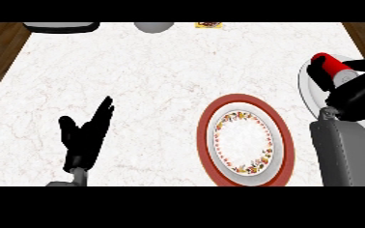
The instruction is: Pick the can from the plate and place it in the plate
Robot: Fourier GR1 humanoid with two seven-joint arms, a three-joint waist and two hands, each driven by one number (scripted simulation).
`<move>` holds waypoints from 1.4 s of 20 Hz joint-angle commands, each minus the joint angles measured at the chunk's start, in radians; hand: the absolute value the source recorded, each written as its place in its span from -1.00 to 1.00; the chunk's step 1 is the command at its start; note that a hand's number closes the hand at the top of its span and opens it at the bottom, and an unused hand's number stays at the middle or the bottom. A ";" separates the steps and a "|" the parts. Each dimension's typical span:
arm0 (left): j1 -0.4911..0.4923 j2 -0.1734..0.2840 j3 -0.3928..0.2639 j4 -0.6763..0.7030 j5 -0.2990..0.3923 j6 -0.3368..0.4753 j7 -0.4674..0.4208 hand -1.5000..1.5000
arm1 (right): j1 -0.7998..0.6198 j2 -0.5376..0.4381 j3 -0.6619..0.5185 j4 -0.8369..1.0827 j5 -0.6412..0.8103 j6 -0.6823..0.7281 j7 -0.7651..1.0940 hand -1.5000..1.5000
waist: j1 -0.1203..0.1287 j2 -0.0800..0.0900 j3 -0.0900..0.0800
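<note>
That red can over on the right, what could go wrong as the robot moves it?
The right hand hides much of the red can, so its hold cannot be judged; the can might slip. The can lies tilted over the white plate at the counter's right edge, so a slip there might send it off. It might also topple on the red-rimmed plate.

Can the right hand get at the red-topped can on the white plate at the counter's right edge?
Probably yes: the right hand is already at the red-topped can on the white plate, with nothing between them. Whether its fingers have closed round the can cannot be told.
</note>
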 commanded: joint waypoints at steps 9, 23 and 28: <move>-0.007 -0.011 0.011 0.039 -0.002 -0.035 -0.008 0.00 | -0.023 -0.282 -0.123 0.404 -0.584 -0.238 -0.477 1.00 | 0.008 0.006 -0.003; -0.026 0.012 0.032 0.033 0.013 -0.062 0.025 0.00 | -0.127 -0.352 -0.330 0.761 -0.935 0.149 -0.909 -1.00 | 0.026 0.015 0.001; 0.008 -0.009 0.020 0.053 0.000 -0.058 -0.022 0.00 | -0.125 -0.342 -0.466 0.704 -1.093 0.127 -1.146 -1.00 | 0.014 0.013 0.000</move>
